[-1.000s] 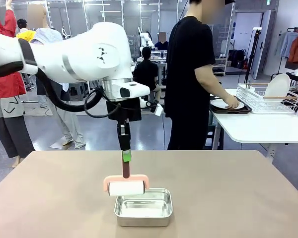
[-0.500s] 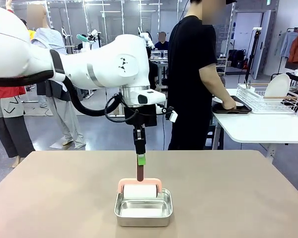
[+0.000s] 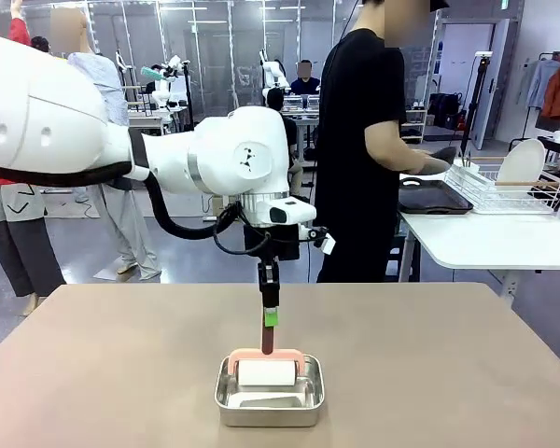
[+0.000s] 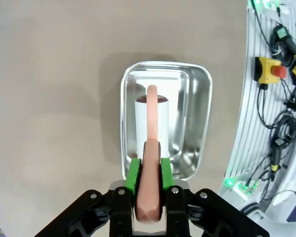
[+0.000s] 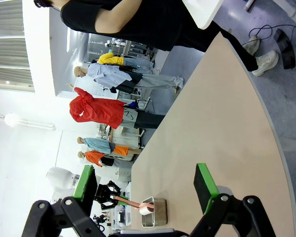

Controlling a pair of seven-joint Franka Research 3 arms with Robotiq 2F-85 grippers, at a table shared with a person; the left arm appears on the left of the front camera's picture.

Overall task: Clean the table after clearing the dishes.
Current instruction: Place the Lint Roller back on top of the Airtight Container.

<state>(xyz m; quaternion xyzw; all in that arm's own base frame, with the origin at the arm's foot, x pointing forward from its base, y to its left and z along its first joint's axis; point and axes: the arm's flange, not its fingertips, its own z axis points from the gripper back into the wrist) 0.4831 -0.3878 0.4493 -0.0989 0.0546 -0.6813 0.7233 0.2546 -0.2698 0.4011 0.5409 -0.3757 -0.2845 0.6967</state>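
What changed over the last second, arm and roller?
The left gripper, shut on the lint roller handle, moved toward the robot's right and lowered the roller into the steel pan. At the white table the person's hand lifted off the dark tray, whose plate is gone. The pan and the right gripper, open, stayed put.

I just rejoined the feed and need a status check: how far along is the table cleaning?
Clearing looks done: the beige table carries no dishes, and the person stands at the white side table. In hand: the left tool grips the lint roller, its roll inside the steel pan. Left: possibly only letting go. The right tool hangs open.
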